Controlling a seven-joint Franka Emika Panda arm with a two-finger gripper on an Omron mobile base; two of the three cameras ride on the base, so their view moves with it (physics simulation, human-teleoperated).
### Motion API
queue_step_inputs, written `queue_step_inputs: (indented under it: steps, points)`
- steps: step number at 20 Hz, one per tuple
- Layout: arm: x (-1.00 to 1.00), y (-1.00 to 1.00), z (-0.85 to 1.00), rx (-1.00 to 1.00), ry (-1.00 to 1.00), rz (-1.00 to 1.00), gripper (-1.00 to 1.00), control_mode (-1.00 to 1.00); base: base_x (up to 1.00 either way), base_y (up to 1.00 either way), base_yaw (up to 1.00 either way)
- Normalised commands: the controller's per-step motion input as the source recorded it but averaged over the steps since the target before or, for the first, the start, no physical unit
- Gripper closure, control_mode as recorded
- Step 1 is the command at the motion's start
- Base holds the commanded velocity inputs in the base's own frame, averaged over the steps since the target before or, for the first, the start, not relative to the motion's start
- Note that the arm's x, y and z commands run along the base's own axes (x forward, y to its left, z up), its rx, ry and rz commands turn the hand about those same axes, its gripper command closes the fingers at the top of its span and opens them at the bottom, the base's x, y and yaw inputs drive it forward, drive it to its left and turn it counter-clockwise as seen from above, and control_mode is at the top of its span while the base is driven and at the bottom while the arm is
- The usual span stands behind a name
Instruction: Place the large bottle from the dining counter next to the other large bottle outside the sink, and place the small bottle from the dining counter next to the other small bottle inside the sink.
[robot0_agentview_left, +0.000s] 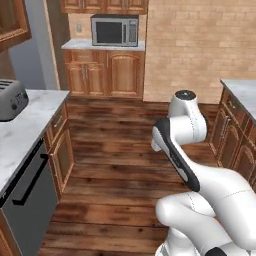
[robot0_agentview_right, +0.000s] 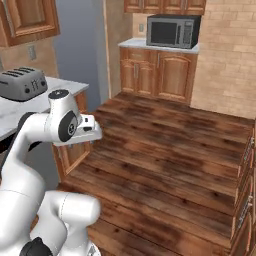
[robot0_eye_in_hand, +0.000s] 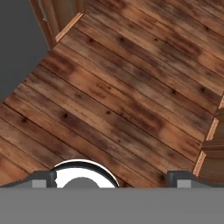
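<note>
My gripper (robot0_eye_in_hand: 110, 179) points down at the bare wooden floor (robot0_eye_in_hand: 131, 87). Its two dark fingertips (robot0_eye_in_hand: 41, 179) stand far apart at the bottom of the hand view, open, with nothing held between them. The white arm (robot0_agentview_left: 182, 130) is folded up close over the base, seen also in the right base view as the arm (robot0_agentview_right: 62, 122). Both bottles, the sink and the dining counter are out of view.
A marble counter (robot0_agentview_left: 35, 117) with a grey toaster (robot0_agentview_left: 11, 99) runs along the left, above a dark dishwasher (robot0_agentview_left: 27, 200). Another counter corner (robot0_agentview_left: 242, 90) stands at the right. A microwave (robot0_agentview_left: 115, 31) sits on the far cabinets. Open wooden floor (robot0_agentview_left: 115, 160) lies between them.
</note>
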Motion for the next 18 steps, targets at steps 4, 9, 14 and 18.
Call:
queue_step_inputs:
  steps: [4, 9, 14, 18]
  points:
    - [0.00, 0.00, 0.00, 0.00, 0.00, 0.00, -1.00, 1.00, -0.09, 0.14, -0.61]
    - [0.00, 0.00, 0.00, 0.00, 0.00, 0.00, -1.00, 1.00, -0.39, 0.27, -0.57]
    - [0.00, 0.00, 0.00, 0.00, 0.00, 0.00, -1.00, 1.00, -0.20, 0.08, -0.60]
    - [0.00, 0.00, 0.00, 0.00, 0.00, 0.00, -1.00, 1.00, -0.14, 0.03, -0.60]
